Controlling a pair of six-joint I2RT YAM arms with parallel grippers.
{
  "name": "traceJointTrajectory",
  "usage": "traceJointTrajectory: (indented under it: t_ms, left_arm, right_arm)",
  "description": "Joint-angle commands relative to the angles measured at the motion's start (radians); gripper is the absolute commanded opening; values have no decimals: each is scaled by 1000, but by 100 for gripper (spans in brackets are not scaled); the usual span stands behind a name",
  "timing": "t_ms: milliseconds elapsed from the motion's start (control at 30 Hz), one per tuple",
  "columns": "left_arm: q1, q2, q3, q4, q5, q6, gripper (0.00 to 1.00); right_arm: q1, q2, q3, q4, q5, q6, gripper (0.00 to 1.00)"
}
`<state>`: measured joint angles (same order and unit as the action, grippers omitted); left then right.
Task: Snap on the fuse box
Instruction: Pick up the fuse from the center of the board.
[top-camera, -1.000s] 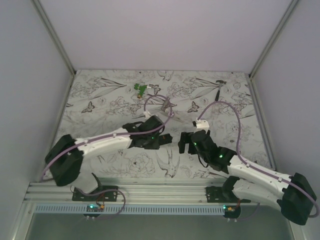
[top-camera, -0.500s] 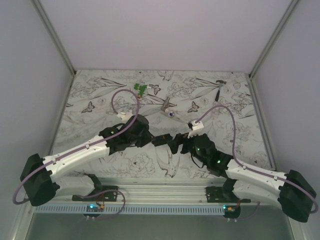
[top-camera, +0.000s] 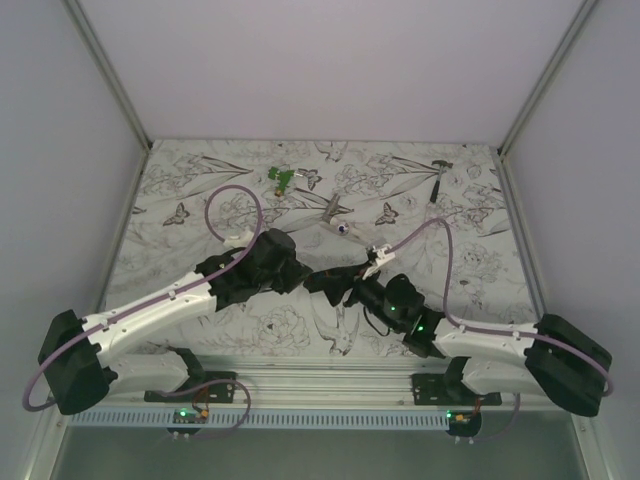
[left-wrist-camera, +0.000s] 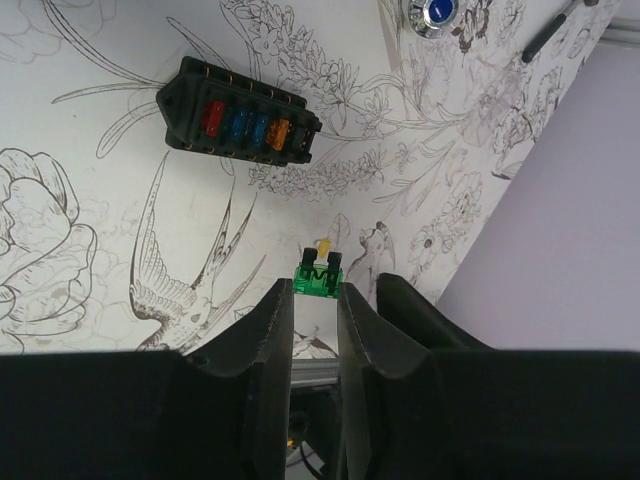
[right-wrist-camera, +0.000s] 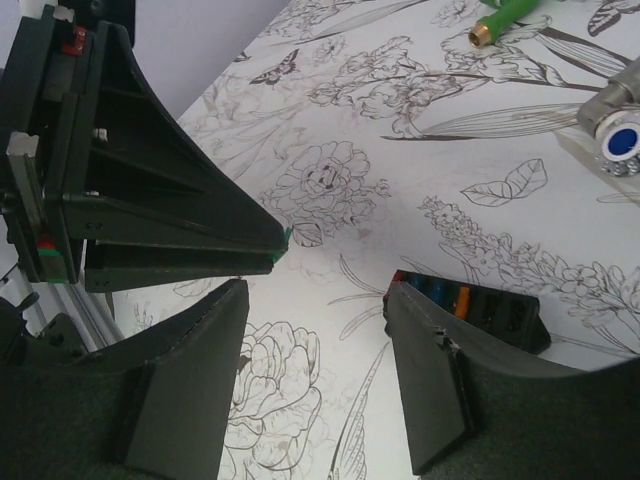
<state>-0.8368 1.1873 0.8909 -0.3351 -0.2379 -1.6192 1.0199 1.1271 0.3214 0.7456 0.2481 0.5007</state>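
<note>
Fuse box (left-wrist-camera: 240, 110) lies face up on the flower-printed counter (left-wrist-camera: 90, 230), touched by neither arm. Its row of red, blue and orange fuses shows, with darker slots at one end.

Above it, the left gripper (left-wrist-camera: 318, 292) pinches a small green fuse (left-wrist-camera: 321, 277) at the very tips of its fingers (left-wrist-camera: 272, 330). Most of the piece pokes out beyond them toward the box. That reads as a hold chosen for handing the fuse to the right gripper without the fingers fouling each other.

The right gripper (right-wrist-camera: 315, 300) is raised beside the box with its fingers (right-wrist-camera: 195, 370) spread and nothing between them. One finger hides an end of the box from its own camera. By that stance it is probably there to take the fuse from the other arm.

From overhead the two arms meet nose to nose at mid-counter, and the box may sit beneath them, though it cannot be picked out there.

Well apart toward the far edge lie a green clip-like piece (top-camera: 282, 178), a grey metal tool (top-camera: 437, 177) and a blue-capped metal part (left-wrist-camera: 432, 12), all out of the way of this work.

No brand, label or lettering can be read anywhere. Dark marks on the green fuse are too small to make out.
</note>
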Motion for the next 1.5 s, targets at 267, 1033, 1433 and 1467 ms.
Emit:
traceJointTrajectory:
  t_ms: [267, 1033, 1433, 1467]
  left_arm:
    - [7, -25, 36, -8, 17, -51, 7]
    - [7, -72, 21, -7, 64, -95, 5]
    - [-8, -35, 34, 19, 172, -106, 4]
    - [-9, -32, 35, 21, 177, -106, 4]
  right_arm:
    - [47, 173, 73, 287, 38, 24, 55]
    - [58, 306, 70, 416, 196, 177, 33]
    - [60, 347, 94, 475, 228, 113, 20]
    - [60, 351, 99, 474, 230, 107, 18]
